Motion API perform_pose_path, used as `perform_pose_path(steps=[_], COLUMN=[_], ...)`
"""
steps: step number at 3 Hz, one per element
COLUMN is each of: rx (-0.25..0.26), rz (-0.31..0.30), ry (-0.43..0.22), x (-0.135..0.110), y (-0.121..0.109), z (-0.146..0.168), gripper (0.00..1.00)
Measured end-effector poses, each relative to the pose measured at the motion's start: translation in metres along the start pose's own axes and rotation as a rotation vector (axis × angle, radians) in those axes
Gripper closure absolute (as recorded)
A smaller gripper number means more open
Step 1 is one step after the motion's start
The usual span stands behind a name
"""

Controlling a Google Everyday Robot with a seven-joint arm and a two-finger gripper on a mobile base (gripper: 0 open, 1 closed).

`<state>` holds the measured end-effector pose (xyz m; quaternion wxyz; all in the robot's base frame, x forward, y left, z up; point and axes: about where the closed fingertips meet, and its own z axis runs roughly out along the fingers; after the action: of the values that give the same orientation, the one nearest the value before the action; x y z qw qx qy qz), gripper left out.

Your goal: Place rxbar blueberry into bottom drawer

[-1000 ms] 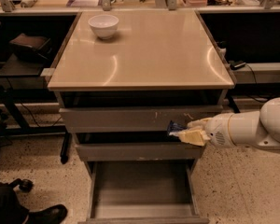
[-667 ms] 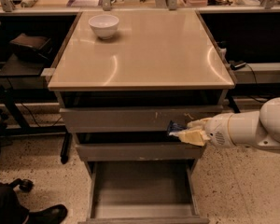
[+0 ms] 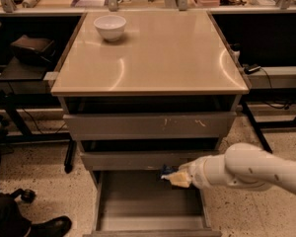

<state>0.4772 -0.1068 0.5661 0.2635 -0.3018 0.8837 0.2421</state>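
Note:
The bottom drawer (image 3: 138,199) of the tan-topped cabinet (image 3: 158,58) is pulled out, and its plain grey floor shows. My gripper (image 3: 173,177), on the white arm coming in from the right, hangs over the drawer's back right part, just below the middle drawer front (image 3: 133,160). It is shut on the rxbar blueberry (image 3: 166,171), of which only a small dark blue end shows at the fingertips. The rest of the bar is hidden by the fingers.
A white bowl (image 3: 110,27) stands at the back left of the cabinet top. The top drawer (image 3: 138,125) and the middle drawer are slightly open. A person's dark shoe (image 3: 49,227) is on the floor at lower left. Desks with cables flank the cabinet.
My gripper has moved down and to the left with the bar, from beside the middle drawer front to just over the open bottom drawer.

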Motion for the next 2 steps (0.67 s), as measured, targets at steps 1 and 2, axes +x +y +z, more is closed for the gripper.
perform_pose_path(steps=[1,2], rx=[-0.010,0.042], rz=[0.026,0.062], ry=[0.078,0.058], x=[0.052,0.068], y=[0.004,-0.009], z=[0.083,0.135], gripper=[1.00,1.00])
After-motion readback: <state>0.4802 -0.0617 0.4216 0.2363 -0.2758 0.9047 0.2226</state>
